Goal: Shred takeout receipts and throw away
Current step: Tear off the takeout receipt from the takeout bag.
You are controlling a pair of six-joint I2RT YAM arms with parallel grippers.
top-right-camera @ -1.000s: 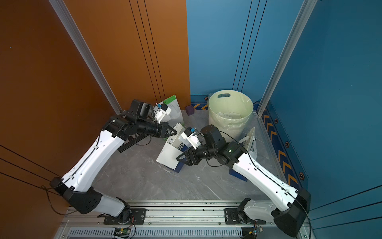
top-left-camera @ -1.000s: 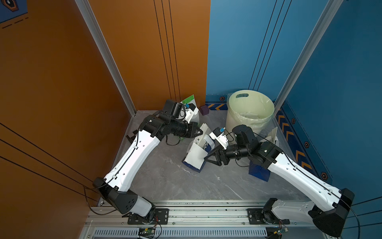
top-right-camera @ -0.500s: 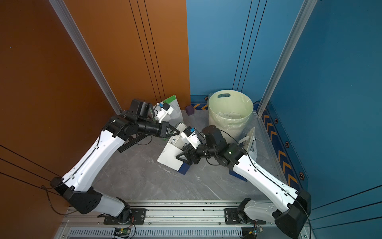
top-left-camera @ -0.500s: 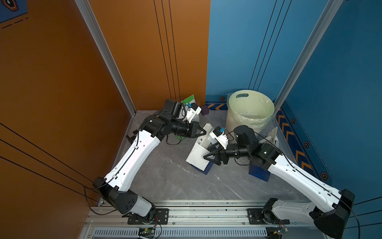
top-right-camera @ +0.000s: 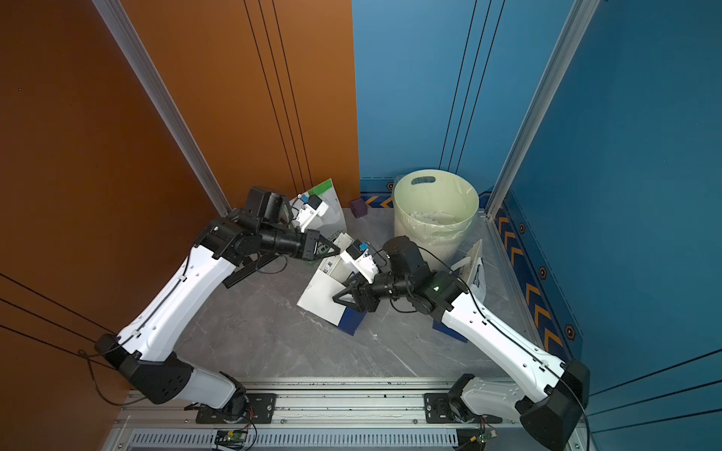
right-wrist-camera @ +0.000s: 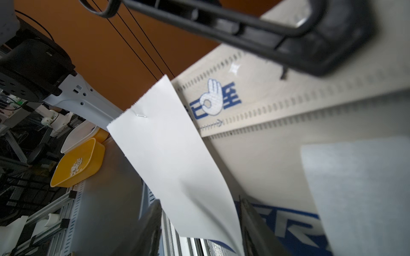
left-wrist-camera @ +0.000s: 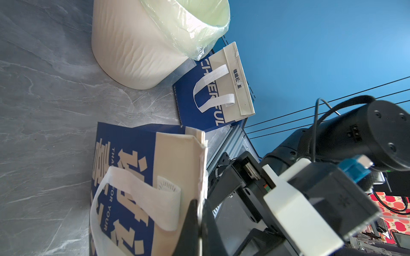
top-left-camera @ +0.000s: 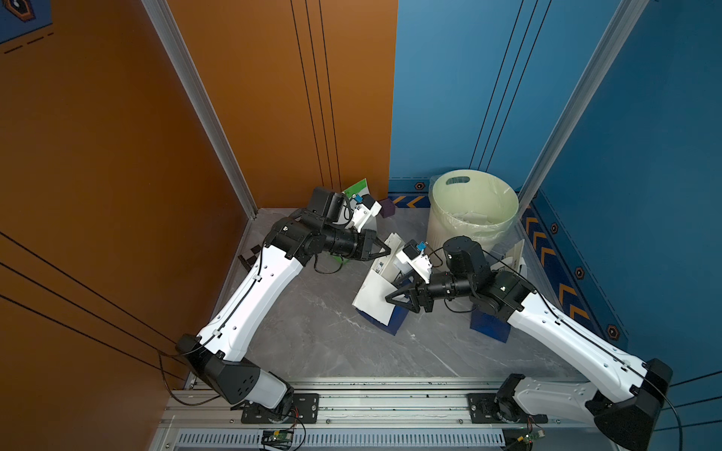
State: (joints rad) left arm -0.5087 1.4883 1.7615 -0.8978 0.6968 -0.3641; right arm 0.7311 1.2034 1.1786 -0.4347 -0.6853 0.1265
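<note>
White paper nearest: straddles the receipt [right-wrist-camera: 173, 155] with the right gripper [top-left-camera: 390, 297] at the face of the blue-and-white bag [top-left-camera: 396, 324], jaws partway apart. Slip running between the fingers [right-wrist-camera: 153, 226], not yet pinched. Sits a little further across the bag's face than a second ago, and seems to be drawing the jaws in.

Just beyond, clamps the bag's top edge in the left gripper [top-left-camera: 385, 252], jaws fully together on the fabric. Reaches slightly further forward than before, with the bag nudged along.

Suggests bracing is done and the pull is about to start. Next calls for closing on the slip and tearing it away from its staple [right-wrist-camera: 140, 115]. Risks an uneven rip, or dragging the bag instead.

Further off, second blue bag [top-left-camera: 488, 326] against the right-hand wall. Farthest, white scraps [top-left-camera: 469, 216] already inside the bin [top-left-camera: 504, 195], and green-and-white bag [top-left-camera: 359, 187] in the back corner.
</note>
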